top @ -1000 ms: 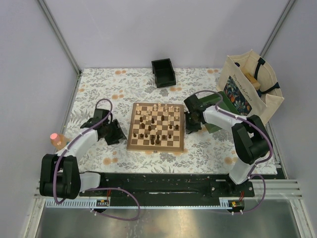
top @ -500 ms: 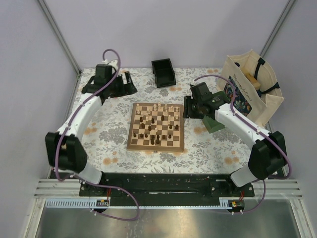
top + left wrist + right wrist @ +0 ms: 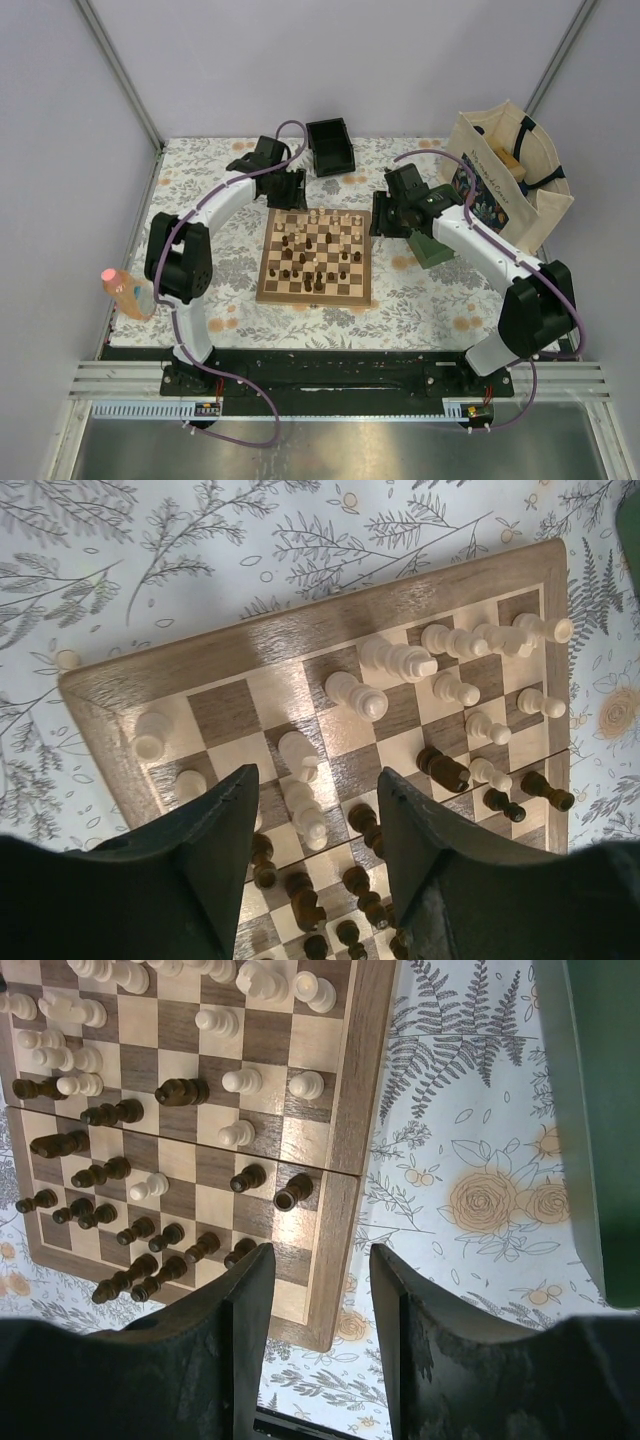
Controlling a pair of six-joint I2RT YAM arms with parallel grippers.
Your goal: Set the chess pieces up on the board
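The board [image 3: 316, 293] lies mid-table with the chess pieces scattered on it. Cream pieces [image 3: 330, 217] stand mostly in the far rows and dark pieces [image 3: 310, 272] in the middle and near rows. My left gripper [image 3: 290, 192] hovers over the board's far-left corner. In the left wrist view it [image 3: 315, 773] is open and empty above cream pieces [image 3: 355, 692] and dark pieces [image 3: 365, 825]. No piece lies off the board on the cloth. My right gripper [image 3: 378, 222] is open and empty over the board's right edge [image 3: 345, 1210], beside dark pieces [image 3: 292, 1192].
A small black box [image 3: 330, 146] stands beyond the board. A green tray [image 3: 437, 248] sits right of the board under my right arm, with a tote bag [image 3: 505, 175] behind it. A bottle with a pink cap [image 3: 125, 290] stands at the table's left edge.
My left arm has swung from the table's left side to the far-left corner, then right to the board's far-left corner. My right gripper shifted slightly farther along the board's right edge, rose and opened.
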